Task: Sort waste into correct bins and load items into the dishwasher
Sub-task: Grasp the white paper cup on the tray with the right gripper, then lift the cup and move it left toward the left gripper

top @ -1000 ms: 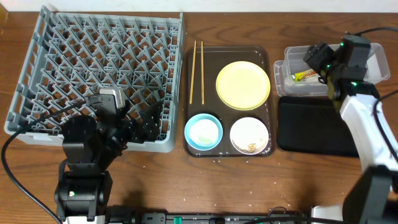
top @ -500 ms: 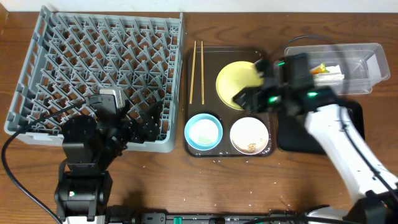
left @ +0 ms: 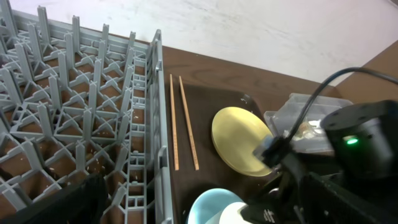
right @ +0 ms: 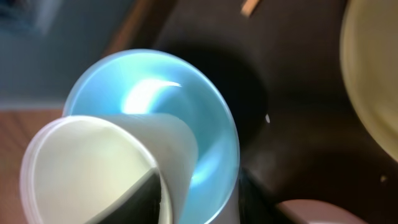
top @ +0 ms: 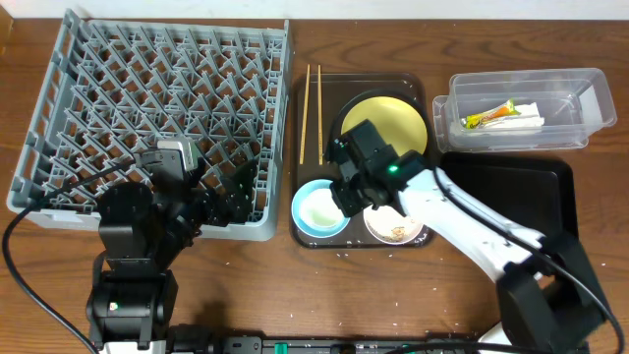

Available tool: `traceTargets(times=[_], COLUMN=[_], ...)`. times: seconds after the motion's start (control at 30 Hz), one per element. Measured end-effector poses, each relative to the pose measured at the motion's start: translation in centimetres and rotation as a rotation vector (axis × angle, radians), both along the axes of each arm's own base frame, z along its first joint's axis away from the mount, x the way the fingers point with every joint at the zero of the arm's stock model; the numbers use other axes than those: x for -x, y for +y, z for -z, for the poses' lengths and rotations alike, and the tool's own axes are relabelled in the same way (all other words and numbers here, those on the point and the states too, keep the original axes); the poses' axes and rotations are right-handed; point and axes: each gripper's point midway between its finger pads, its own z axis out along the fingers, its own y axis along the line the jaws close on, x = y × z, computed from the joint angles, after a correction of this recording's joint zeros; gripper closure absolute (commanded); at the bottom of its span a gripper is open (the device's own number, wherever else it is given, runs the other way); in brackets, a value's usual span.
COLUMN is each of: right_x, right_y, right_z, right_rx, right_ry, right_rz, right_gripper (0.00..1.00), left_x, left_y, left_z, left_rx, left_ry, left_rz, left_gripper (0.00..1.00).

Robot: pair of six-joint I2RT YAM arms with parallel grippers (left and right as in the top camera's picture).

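Right gripper point(top: 349, 195) now from clear tub point(top: 593, 110) to light blue bowl point(right: 214, 124), white cup point(right: 93, 165) tilted within; grip unclear.

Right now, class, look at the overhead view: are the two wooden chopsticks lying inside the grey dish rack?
No, the chopsticks lie outside the dish rack, between it and the yellow plate.

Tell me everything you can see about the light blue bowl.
The light blue bowl is round and glossy, like plastic or glazed ceramic. It stands upright at the near left corner of the dark brown tray. A small white cup lies tilted inside it. The right fingers hang over its right rim; contact is unclear.
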Motion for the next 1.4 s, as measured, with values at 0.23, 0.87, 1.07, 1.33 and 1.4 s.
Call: traceTargets(times=[0.23,0.87,1.07,1.33,1.4], right_x=[0.1,-7.3,-5.5,-2.0,-1.3], right_y=[-0.2,-4.3,-2.9,-0.3,0.4], right_z=[0.5,-18.9,-21.9,-25.6,-25.9], right_rx=[0.012,-0.647,-0.829,-1.008,-1.025], right_ry=[0.014,-0.348,-0.331,-0.310,-0.299], right_rz=[0.002,0.030,-0.142,-0.370,-0.402], right_gripper=[0.99,0.99,0.99,0.99,0.99], left_x=[-0.1,-1.4,-1.5,-0.5,0.0], left_y=[0.0,-0.6,-3.9,-8.1,-8.9], left_z=[-0.3,-3.1,-5.1,-7.4,-7.7], left_rx=[0.000,0.290,0.490,0.649,0.669], left_ry=[-0.013,-0.005,0.042,0.113,0.135], left_rz=[-0.001,-0.061,0.122,0.474,0.544], left_gripper=[0.01,0.00,0.02,0.10,0.13])
